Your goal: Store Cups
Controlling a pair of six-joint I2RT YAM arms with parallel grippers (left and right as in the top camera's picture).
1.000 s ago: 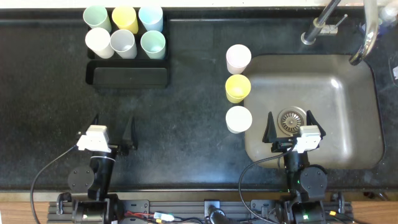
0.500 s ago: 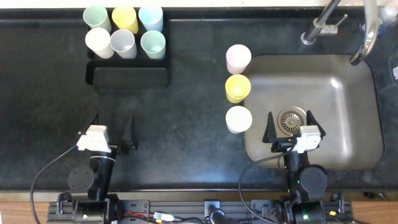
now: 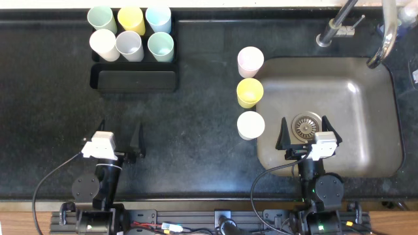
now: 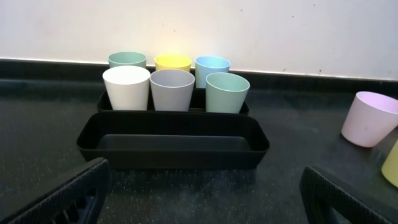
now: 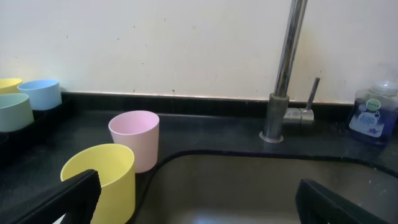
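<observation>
Black speckled worktop (image 3: 196,137) against a pale wall, with a steel sink (image 3: 366,98) set into its right half. A tap (image 3: 336,26) stands at the back edge and a soap bottle (image 5: 373,115) is near it. A black tray (image 4: 171,160) sits near the back-left corner; its rear trough holds six cups (image 3: 129,46), upright, in two rows of three. Three loose cups stand upright on the worktop in a line along the sink's left rim, none touching: pink cup (image 3: 250,61) nearest the back edge, yellow cup (image 3: 249,92) in the middle, white cup (image 3: 250,125) nearest the front. Left gripper (image 3: 119,134) is near the front edge in the left half, fingers (image 4: 68,193) spread wide and holding nothing. The tray lies ahead of it, well apart, in line with the gap. Right gripper (image 3: 304,128) is over the sink's front part, fingers (image 5: 62,199) likewise wide and holding nothing. All three loose cups lie off to its left, outside the gap, with the white cup nearest its left finger.
</observation>
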